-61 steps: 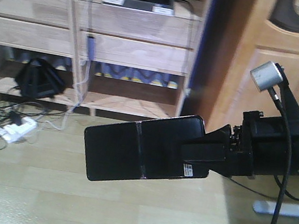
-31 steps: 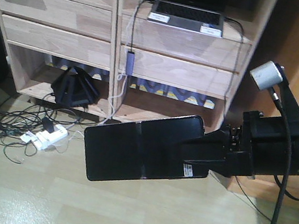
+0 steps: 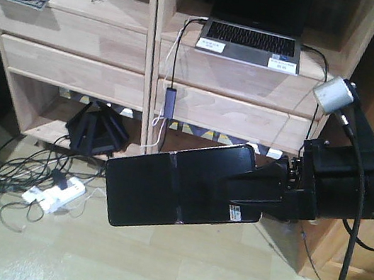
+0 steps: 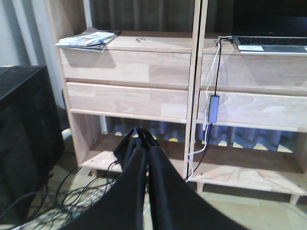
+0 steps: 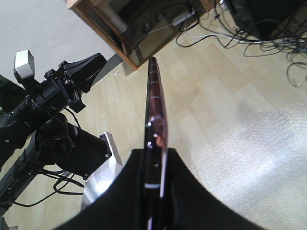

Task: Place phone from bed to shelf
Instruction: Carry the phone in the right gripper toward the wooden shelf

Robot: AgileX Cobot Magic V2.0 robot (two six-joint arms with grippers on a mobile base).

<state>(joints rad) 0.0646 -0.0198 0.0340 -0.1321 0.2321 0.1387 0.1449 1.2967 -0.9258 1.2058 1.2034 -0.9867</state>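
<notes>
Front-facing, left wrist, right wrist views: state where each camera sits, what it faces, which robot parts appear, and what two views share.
Front-facing: set behind the arms, facing the pale wooden shelving unit; the right end effector grips the glossy black slab phone.
Left wrist: behind the shut left end effector, facing the same shelves.
Right wrist: behind its end effector, looking along the phone's pinkish edge at the floor; the left arm shows.
Shared: the silver laptop appears in front and left wrist views.
</notes>
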